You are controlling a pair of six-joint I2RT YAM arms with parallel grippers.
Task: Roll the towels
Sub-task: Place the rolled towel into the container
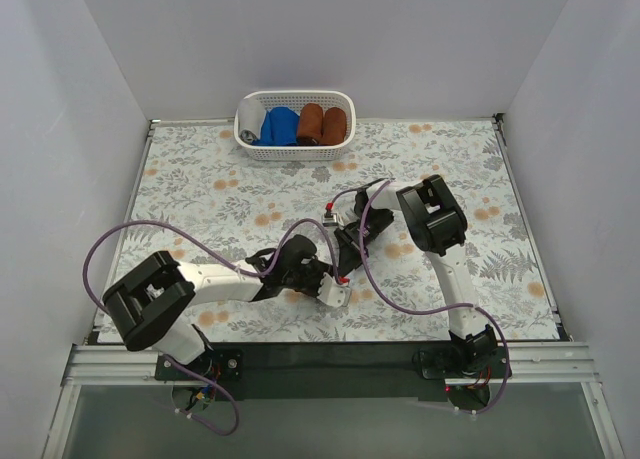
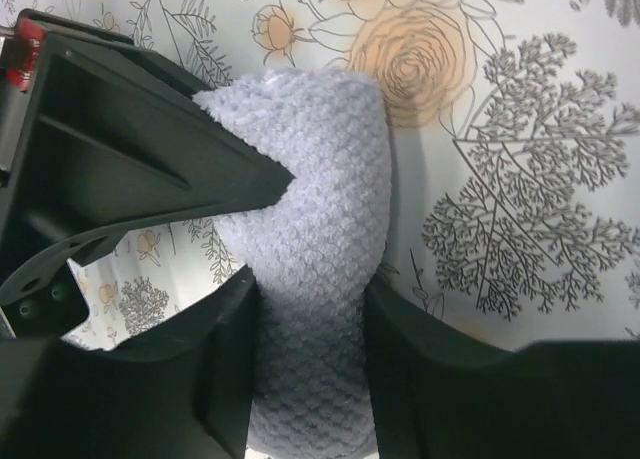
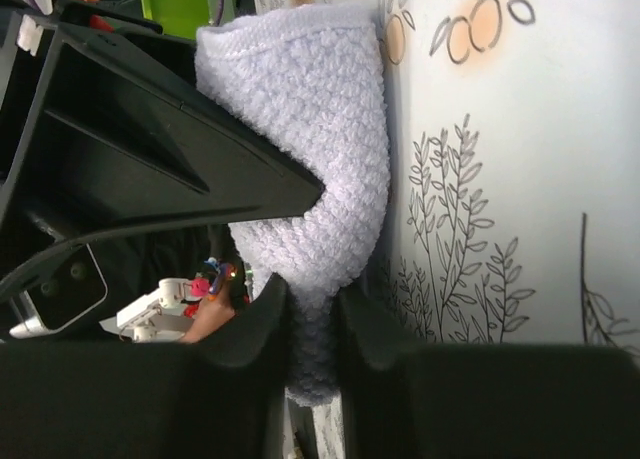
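Observation:
A pale lavender towel [image 2: 320, 179], rolled into a thick bundle, lies on the flowered tablecloth at the near middle [image 1: 333, 295]. My left gripper [image 2: 308, 284] is shut on it, with a finger pressed against each side of the roll. My right gripper [image 3: 310, 289] pinches the towel [image 3: 310, 99] at a thinner end, its fingers pressing into the cloth. Both grippers meet over the roll in the top view, left gripper [image 1: 318, 277] and right gripper [image 1: 345, 264]. A grey towel [image 1: 250, 119] sits rolled at the left end of the basket.
A white basket [image 1: 296, 155] stands at the back centre. It also holds a bright blue roll [image 1: 279, 126] and two rust-brown rolls [image 1: 322, 124]. Purple cables loop over the cloth beside both arms. White walls close in the table on three sides.

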